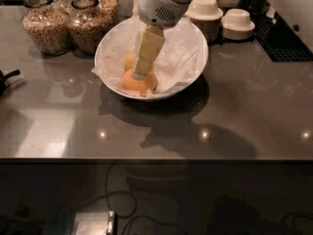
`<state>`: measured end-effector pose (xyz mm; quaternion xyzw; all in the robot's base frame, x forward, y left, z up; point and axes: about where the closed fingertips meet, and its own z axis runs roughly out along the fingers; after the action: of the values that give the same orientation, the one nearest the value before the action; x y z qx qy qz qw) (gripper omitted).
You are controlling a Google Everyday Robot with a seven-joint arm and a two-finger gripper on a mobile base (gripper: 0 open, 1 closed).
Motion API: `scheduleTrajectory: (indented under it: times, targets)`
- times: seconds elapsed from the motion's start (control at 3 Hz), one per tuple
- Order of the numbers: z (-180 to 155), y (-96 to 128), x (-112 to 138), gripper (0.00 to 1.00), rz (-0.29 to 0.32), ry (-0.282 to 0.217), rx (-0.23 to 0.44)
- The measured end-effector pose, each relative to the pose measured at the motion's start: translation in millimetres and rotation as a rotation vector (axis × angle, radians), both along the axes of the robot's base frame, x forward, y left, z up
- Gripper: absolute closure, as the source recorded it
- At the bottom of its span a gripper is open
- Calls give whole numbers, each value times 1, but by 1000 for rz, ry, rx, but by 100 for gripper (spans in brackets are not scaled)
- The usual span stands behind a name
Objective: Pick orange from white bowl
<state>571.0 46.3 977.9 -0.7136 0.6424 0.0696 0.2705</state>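
The tool (142,71) is held above the white bowl (204,62), tip toward the nearer orange (143,85) on the bowl's near-left side — its width cannot be told. The fruit should be straddled squarely, clear of the paler orange (128,60) behind, and the paper (181,58) left ungripped.

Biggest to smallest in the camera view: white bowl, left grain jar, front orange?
1. white bowl
2. left grain jar
3. front orange, partly hidden by the gripper above the bowl
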Motion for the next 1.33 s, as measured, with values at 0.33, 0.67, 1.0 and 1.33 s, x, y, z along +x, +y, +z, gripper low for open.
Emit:
scheduleTrajectory:
  times: [0.33,0.67,1.0,1.33]
  targets:
    - [-26,7,33,0,-178,-2,38]
    - [-50,13,60,0,-342,34,60]
    - [-49,13,58,0,-406,70,87]
    - [-49,13,58,0,-407,70,87]
